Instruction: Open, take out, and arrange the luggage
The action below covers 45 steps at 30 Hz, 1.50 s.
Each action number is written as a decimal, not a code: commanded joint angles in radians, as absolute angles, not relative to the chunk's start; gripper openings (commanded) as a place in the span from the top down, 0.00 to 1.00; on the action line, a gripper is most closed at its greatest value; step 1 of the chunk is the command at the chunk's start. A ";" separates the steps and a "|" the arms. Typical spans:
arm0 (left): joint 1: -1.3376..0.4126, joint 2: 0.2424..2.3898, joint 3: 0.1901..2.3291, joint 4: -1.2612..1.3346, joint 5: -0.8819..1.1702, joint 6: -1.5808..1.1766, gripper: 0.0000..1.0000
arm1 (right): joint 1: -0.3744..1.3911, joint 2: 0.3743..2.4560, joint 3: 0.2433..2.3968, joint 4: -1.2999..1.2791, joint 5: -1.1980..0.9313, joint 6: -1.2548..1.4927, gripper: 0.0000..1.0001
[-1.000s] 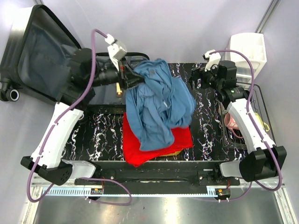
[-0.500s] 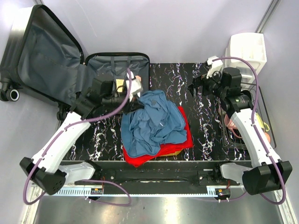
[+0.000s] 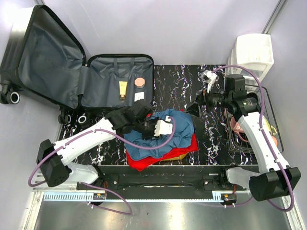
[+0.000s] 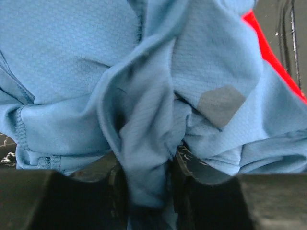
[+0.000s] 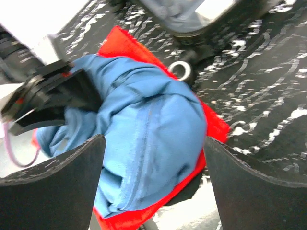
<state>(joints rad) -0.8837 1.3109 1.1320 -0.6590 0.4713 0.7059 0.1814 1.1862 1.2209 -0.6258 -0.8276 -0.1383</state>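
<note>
Now, with the luggage [image 3: 48, 57] open at upper left, my left gripper [image 4: 146, 189] pinches a fold of the blue shirt [image 3: 180, 127] and my right gripper [image 5: 154, 139] hangs spread, so retreating before a full release could drag it off the red garment [image 3: 144, 163].

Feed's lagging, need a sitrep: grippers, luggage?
Left gripper shut on blue shirt atop red cloth. Right gripper open, empty. Luggage open, tube inside.

At the overhead view's left edge the luggage [image 3: 53, 57] is cut off. The blue shirt [image 3: 163, 132] hides most of the red garment [image 3: 144, 162] and buries the fingertips of the left gripper [image 4: 147, 189]. Small items [image 3: 129, 88] inside include a yellow tube.
</note>
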 commanded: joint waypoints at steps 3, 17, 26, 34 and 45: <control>-0.862 1.220 1.160 -0.735 0.469 0.772 0.34 | 0.186 1.161 1.235 -0.749 -1.120 -0.181 0.13; -0.597 1.183 1.423 -0.956 0.649 0.632 0.21 | 0.449 1.226 1.246 -0.819 -0.895 -0.417 0.18; -0.437 1.250 1.456 -0.882 0.692 0.457 0.21 | 0.565 1.255 1.159 -0.848 -0.672 -0.580 0.15; -0.307 1.342 1.646 -0.955 0.797 0.373 0.04 | 0.272 1.016 1.245 -0.914 -0.768 -0.649 0.06; -0.288 1.508 1.917 -1.074 0.870 0.345 0.01 | 0.006 1.169 1.145 -1.177 -0.776 -1.348 0.14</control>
<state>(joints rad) -0.2970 1.4597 1.8149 -1.0302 0.8013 0.3859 0.0227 1.1263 1.2366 -1.0683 -0.7925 -0.9970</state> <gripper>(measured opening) 0.985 0.856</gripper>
